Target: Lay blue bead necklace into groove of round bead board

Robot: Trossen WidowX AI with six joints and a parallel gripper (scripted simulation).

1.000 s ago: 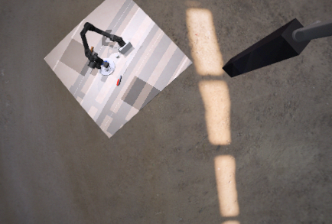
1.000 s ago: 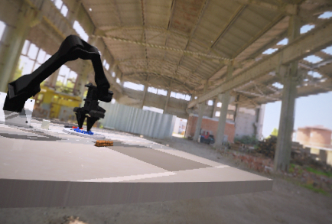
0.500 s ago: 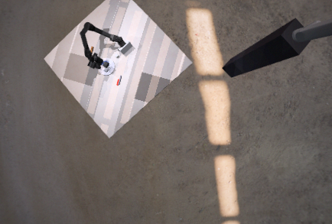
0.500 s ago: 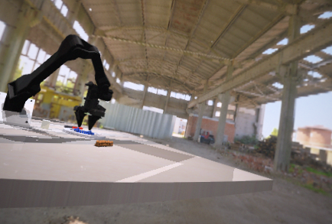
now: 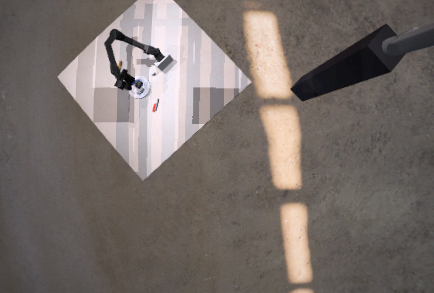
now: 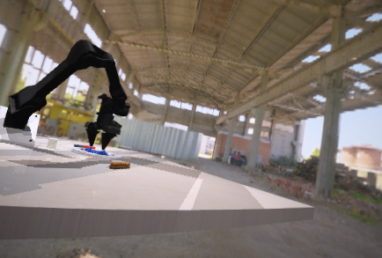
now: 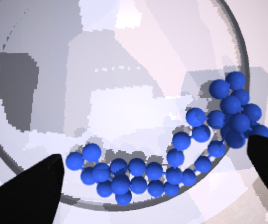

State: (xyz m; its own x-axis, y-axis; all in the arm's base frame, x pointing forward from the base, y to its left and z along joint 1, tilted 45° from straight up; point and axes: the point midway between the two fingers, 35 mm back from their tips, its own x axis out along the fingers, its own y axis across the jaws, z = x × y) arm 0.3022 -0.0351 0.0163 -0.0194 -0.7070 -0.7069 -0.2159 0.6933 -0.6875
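"While the bench is in view from above, where is the blue bead necklace?"

"On the round bead board, a bit nearer the bench's left corner than its right one."

"And the gripper?"

"Wide open over the board, gripping nothing. In the wrist view most of the beads lie between the two fingertips: a doubled run near the left one, a loop, then a heap beside the right one. I can't tell whether that tip touches it."

"Is it in the groove?"

"Not as a neat ring: it's bunched along one part of the rim, with the heap across the dark circular line."

"Anything else?"

"A brown piece, toward the bench's upper left edge from the board."
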